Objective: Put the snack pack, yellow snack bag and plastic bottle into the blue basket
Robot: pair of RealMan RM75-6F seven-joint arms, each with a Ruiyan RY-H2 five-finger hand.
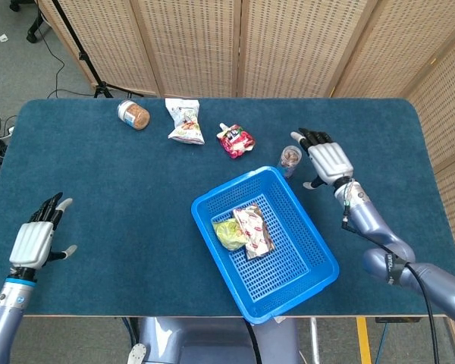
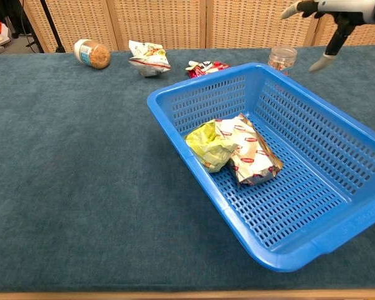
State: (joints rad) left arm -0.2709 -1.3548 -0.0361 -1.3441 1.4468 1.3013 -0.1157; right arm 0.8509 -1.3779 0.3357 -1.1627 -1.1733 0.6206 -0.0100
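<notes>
The blue basket point(image 1: 284, 265) sits at the table's middle front. A yellow snack bag point(image 1: 227, 234) and a silver-red snack pack point(image 1: 254, 230) lie side by side in it; the chest view shows them too, the yellow bag point(image 2: 206, 145) beside the snack pack point(image 2: 250, 153). A small clear plastic bottle point(image 1: 290, 158) stands upright just behind the basket's far corner. My right hand point(image 1: 326, 159) hovers just right of the bottle point(image 2: 282, 59) with fingers spread, holding nothing. Near the table's front left edge, my left hand point(image 1: 34, 243) stays open and empty.
Along the far side lie a jar with brown contents point(image 1: 133, 115), a white snack bag point(image 1: 184, 121) and a red pouch point(image 1: 235, 141). Wicker screens stand behind the table. The basket's near corner point(image 2: 287, 259) reaches close to the table's front edge.
</notes>
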